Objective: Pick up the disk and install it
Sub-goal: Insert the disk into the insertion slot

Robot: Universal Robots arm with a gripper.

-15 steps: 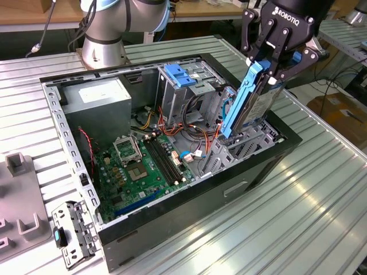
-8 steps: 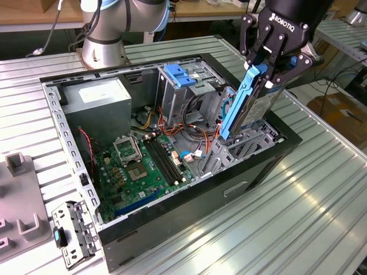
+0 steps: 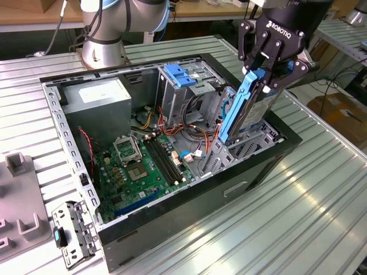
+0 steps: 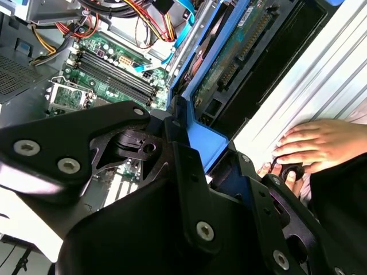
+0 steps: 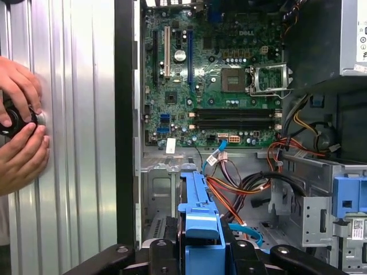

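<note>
Pinching the disk (image 3: 243, 112) by its upper end, the gripper (image 3: 262, 74) holds it steeply, lower end toward seven o'clock inside the computer case (image 3: 172, 229) in the exterior view.

Matte black pincer (image 3: 265, 77), silver screw heads (image 4: 205, 231), white lettering (image 3: 279, 31) — silver arm (image 3: 103, 34), blue joint caps (image 3: 163, 14)

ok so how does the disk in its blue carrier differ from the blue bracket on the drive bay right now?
Pose: the disk stands steeply tilted on edge; the blue bracket lies flat. Support: the disk is clamped in the pincer, its lower end down inside the computer case; the blue bracket sits atop the grey drive bay. Both show blue plastic.
</note>
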